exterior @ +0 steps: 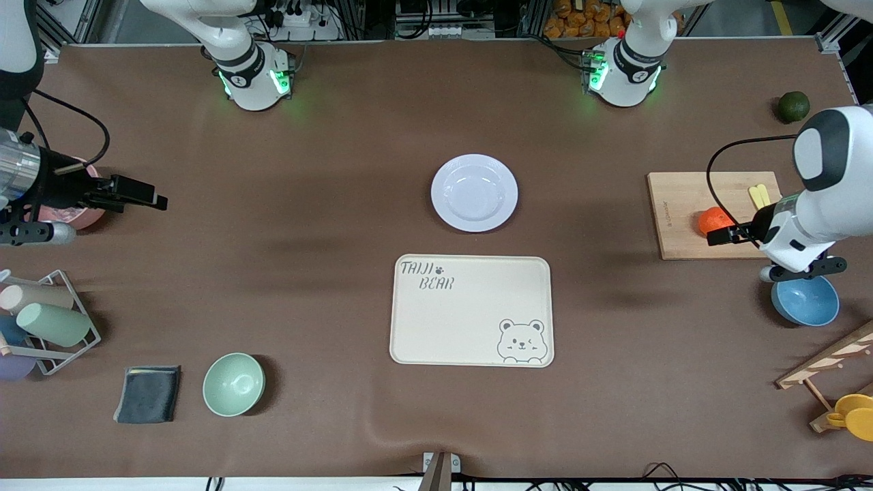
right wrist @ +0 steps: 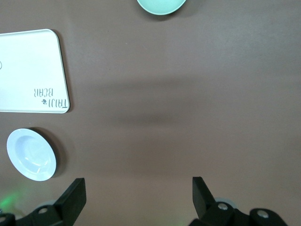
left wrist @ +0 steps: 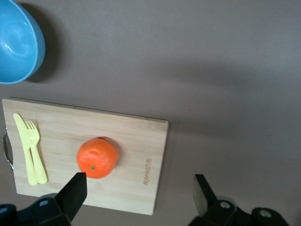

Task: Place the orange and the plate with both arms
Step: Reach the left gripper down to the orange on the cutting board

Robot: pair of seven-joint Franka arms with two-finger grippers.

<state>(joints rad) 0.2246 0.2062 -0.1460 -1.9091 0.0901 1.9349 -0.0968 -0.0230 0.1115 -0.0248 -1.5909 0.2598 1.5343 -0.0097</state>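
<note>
The orange [exterior: 713, 219] lies on a wooden cutting board [exterior: 682, 232] at the left arm's end of the table. My left gripper [exterior: 717, 236] is open and empty above the board's edge. In the left wrist view the orange [left wrist: 97, 157] sits just off one fingertip [left wrist: 75, 188] of that gripper [left wrist: 138, 188]. The lavender-white plate [exterior: 474, 192] stands on the table's middle, farther from the camera than the cream tray [exterior: 470, 310]. My right gripper [exterior: 153, 198] is open and empty over bare table at the right arm's end. Its wrist view shows that gripper [right wrist: 136, 188], the plate [right wrist: 31, 154] and the tray [right wrist: 30, 70].
A yellow fork and knife [left wrist: 30, 148] lie on the board. A blue bowl [exterior: 805, 300] stands near it, and a dark green fruit [exterior: 793, 106] farther off. A mint bowl [exterior: 233, 384], dark cloth [exterior: 148, 393], cup rack [exterior: 48, 327] and pink bowl [exterior: 75, 215] sit at the right arm's end.
</note>
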